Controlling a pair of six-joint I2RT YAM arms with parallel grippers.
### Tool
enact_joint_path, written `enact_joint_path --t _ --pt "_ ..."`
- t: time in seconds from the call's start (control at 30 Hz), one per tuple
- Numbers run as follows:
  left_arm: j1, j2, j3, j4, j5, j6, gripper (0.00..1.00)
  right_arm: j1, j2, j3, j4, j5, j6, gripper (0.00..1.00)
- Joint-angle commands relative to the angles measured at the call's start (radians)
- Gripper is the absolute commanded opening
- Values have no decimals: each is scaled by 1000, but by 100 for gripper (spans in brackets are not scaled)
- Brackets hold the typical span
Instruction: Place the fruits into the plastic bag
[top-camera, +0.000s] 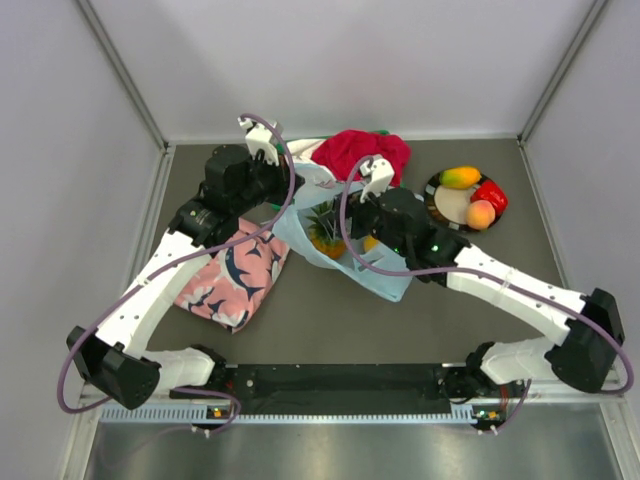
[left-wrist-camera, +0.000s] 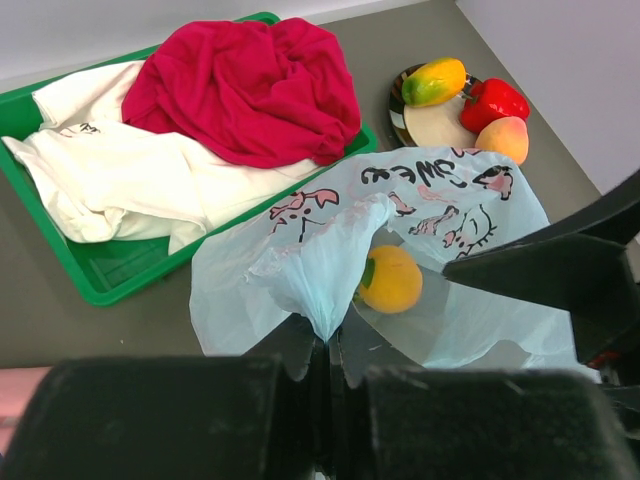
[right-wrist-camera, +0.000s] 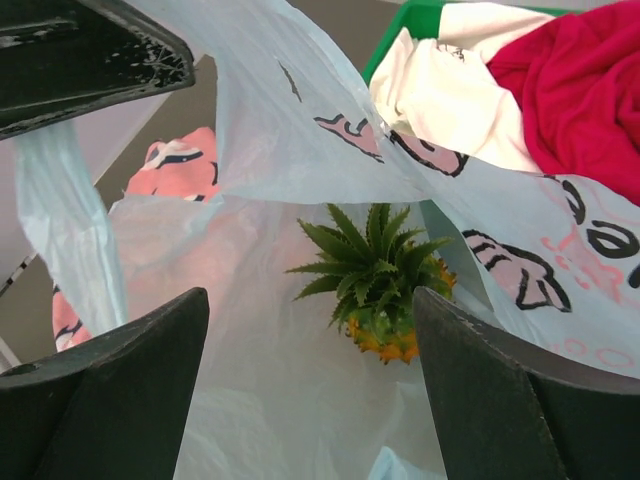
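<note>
The light-blue plastic bag (top-camera: 385, 280) lies open mid-table, its "Sweet" print showing in the left wrist view (left-wrist-camera: 440, 200). My left gripper (top-camera: 288, 192) is shut on a bunched edge of the bag (left-wrist-camera: 335, 335) and holds it up. My right gripper (top-camera: 345, 232) is open inside the bag's mouth (right-wrist-camera: 310, 300). The pineapple (right-wrist-camera: 385, 290) lies in the bag just beyond its fingers, also seen from above (top-camera: 325, 230). A round yellow-orange fruit (left-wrist-camera: 390, 280) lies in the bag too. The mango (top-camera: 460, 177), red pepper-like fruit (top-camera: 490, 193) and peach (top-camera: 480, 214) sit on a plate (top-camera: 440, 200).
A green tray (left-wrist-camera: 110, 275) with red and white clothes stands at the back, touching the bag. A pink cloth with shark print (top-camera: 230, 275) lies left of the bag. Grey walls enclose the table on three sides.
</note>
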Motion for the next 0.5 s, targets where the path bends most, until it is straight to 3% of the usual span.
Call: enact_joint_path --t 0.0,0.47 --pt "0 -24 -4 56 -5 9 0 -5 -104 -17 34 -25 -66 81" --pt "2 -21 -6 56 0 9 0 -407 -291 -123 18 -321 20 78"
